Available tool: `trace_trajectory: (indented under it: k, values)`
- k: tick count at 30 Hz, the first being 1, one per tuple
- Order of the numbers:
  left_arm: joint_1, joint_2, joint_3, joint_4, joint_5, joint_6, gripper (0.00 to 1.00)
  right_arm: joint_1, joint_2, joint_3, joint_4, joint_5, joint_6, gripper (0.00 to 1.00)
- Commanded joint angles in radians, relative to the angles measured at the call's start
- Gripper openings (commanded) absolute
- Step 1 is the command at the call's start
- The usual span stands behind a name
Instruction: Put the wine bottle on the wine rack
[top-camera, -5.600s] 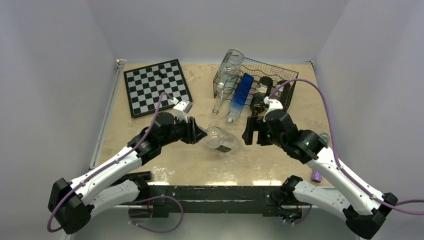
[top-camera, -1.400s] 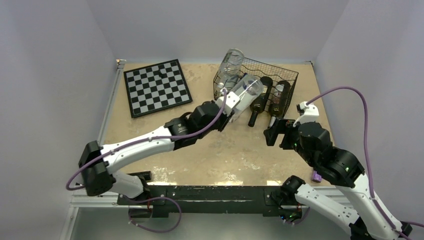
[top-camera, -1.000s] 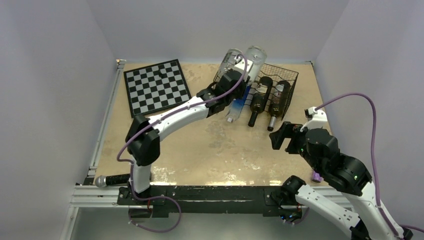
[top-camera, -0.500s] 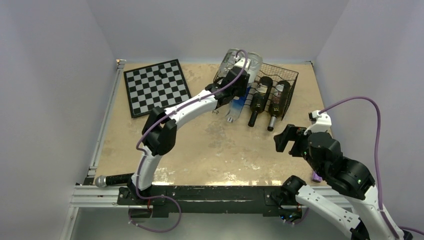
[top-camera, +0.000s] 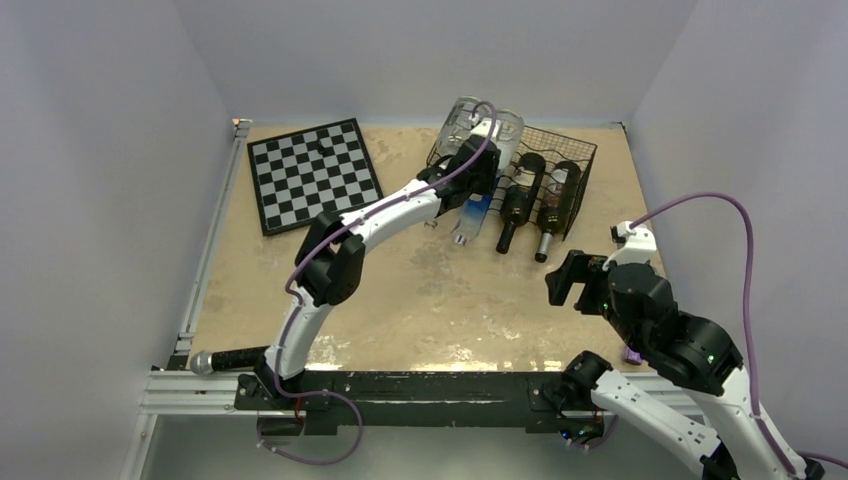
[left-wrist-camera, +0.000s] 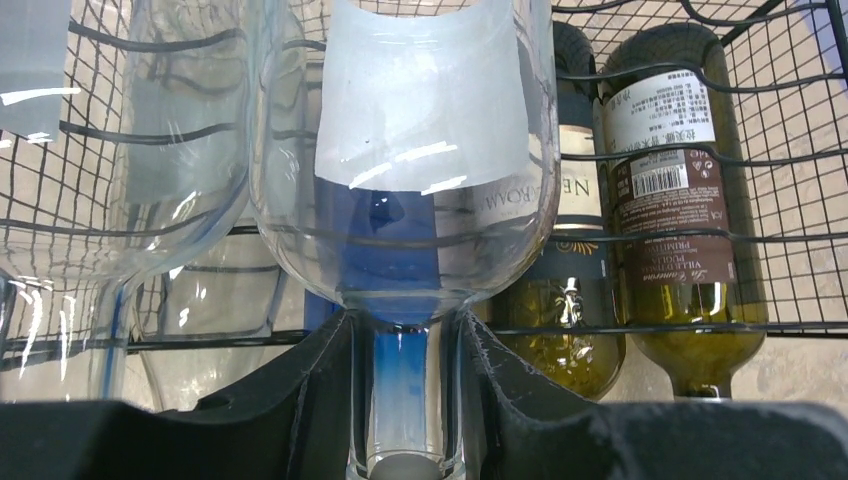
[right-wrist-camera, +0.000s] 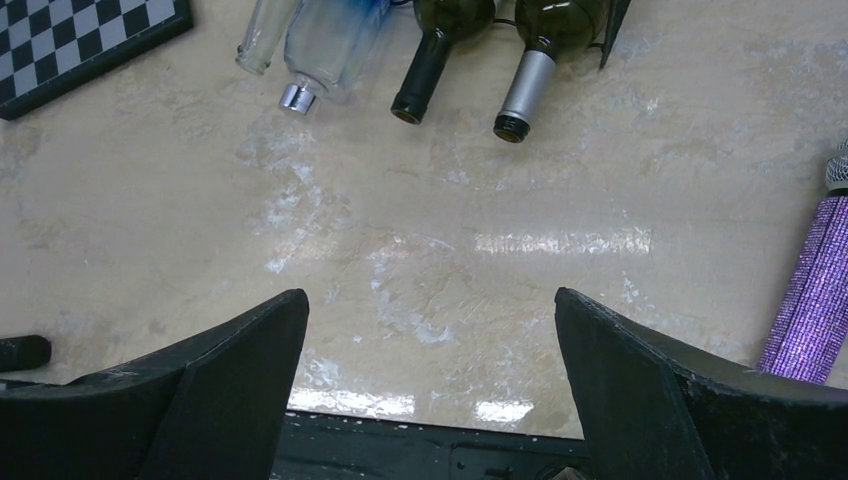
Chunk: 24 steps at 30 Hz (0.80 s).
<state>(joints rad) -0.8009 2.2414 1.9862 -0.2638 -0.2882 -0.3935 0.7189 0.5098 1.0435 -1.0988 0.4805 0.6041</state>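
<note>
Left gripper (left-wrist-camera: 405, 400) first: clamped on neck of clear wine bottle (left-wrist-camera: 425, 150). Right gripper (right-wrist-camera: 430, 300): spread wide, idle, well apart. Holding it up over wine rack (top-camera: 572, 150), prob resting on blue bottle (top-camera: 476, 212), no obv free slot under it. Biggest worry: letting go = rolls off sideways or slides out neck-first. Smaller: glass-on-glass knock, maybe a chip.

Overhead and left wrist share the rack (top-camera: 583, 160).
</note>
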Motion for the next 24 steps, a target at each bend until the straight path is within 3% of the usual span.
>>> trace_trajectory:
  k: [1,5,7,10,11,12,13,18,24]
  values:
    - [0.017,-0.014,0.101,0.222,-0.081,-0.036,0.0,-0.003,0.019,0.0,0.021,0.023,0.016,0.98]
    - [0.02,0.004,0.114,0.225,-0.092,-0.047,0.01,-0.003,0.019,-0.002,0.025,0.021,0.016,0.98]
    - [0.02,0.0,0.108,0.223,-0.09,-0.039,0.16,-0.003,0.019,-0.001,0.025,0.024,0.016,0.98]
    - [0.02,-0.037,0.051,0.245,-0.085,-0.031,0.61,-0.003,0.019,0.0,0.026,0.023,0.016,0.98]
    - [0.02,-0.054,0.023,0.268,-0.074,-0.031,0.73,-0.004,0.019,0.0,0.027,0.024,0.015,0.98]
    - [0.02,-0.069,-0.002,0.299,-0.056,-0.025,0.95,-0.003,0.021,0.001,0.029,0.023,0.016,0.98]
    - [0.019,-0.086,-0.024,0.317,-0.039,-0.017,0.99,-0.003,0.022,0.004,0.031,0.023,0.012,0.98]
    - [0.017,-0.164,-0.103,0.348,0.016,0.013,0.99,-0.003,0.046,0.041,0.011,0.033,0.0,0.99]
    - [0.018,-0.351,-0.219,0.273,0.094,0.035,0.99,-0.003,0.059,0.094,-0.012,0.069,-0.031,0.99]
